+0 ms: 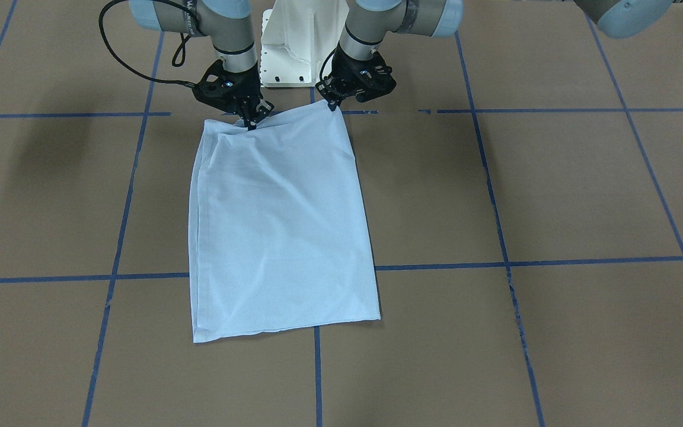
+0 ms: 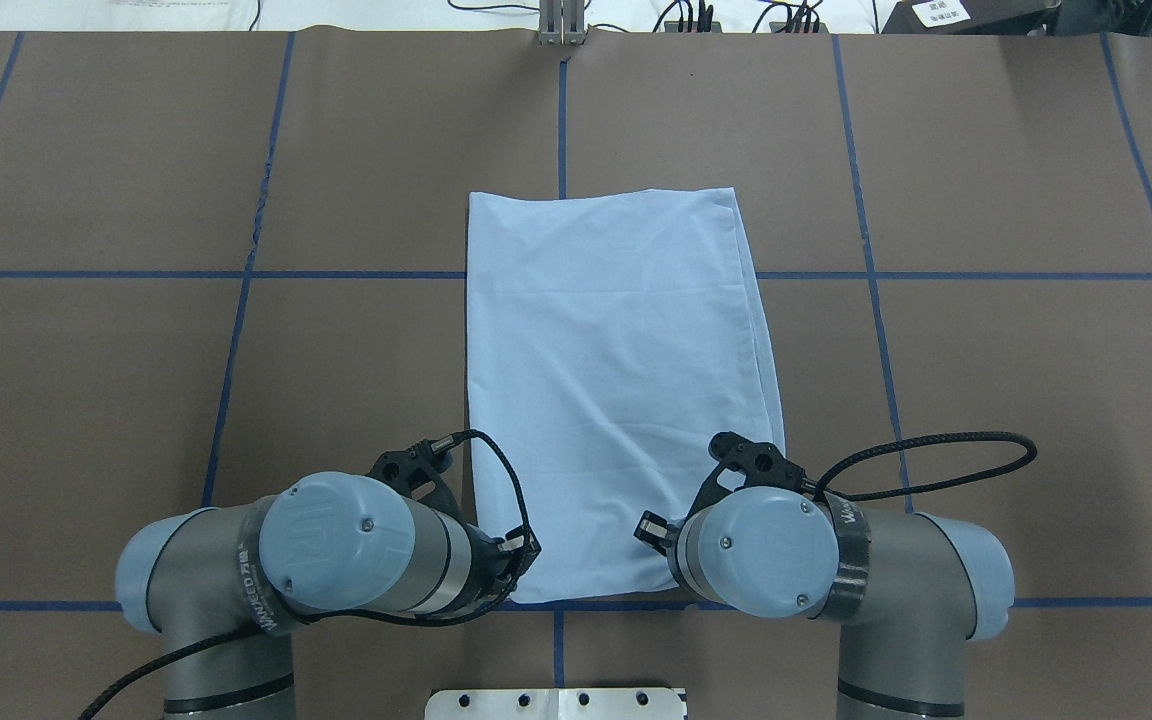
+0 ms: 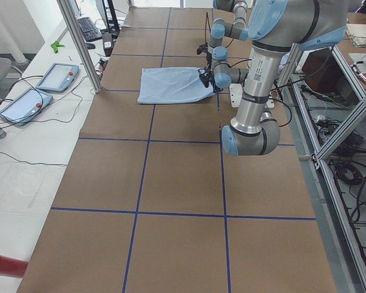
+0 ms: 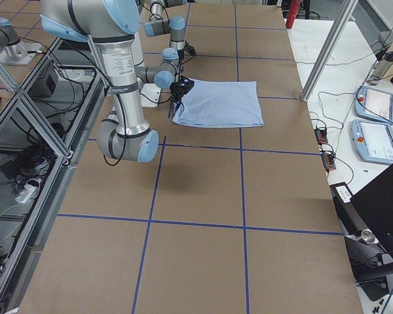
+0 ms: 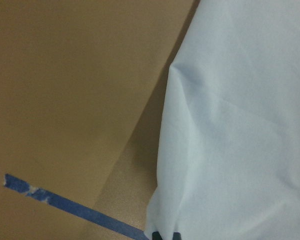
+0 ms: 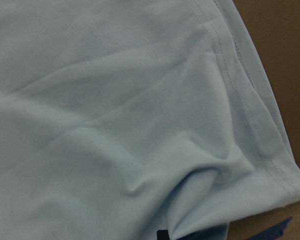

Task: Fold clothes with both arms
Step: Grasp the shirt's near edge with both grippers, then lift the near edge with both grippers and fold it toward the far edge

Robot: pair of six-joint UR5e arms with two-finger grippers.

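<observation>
So we see the light blue T-shirt [image 1: 282, 225] folded to a long rectangle, flat on the brown worktop [image 1: 555, 190], 1 short end just before the white pedestal [image 1: 297, 41]. At that end the left hand [image 1: 334, 105] pinches a raised corner, and the right hand [image 1: 251, 123] pinches the edge near the other. Blue tape lines [image 1: 436, 265] run under the cloth. A black cable [image 1: 122, 59] loops beside the right arm [image 1: 229, 29]. Well apart, 2 tablets [image 3: 58, 76] lie beyond an aluminium post [image 3: 79, 43].
</observation>
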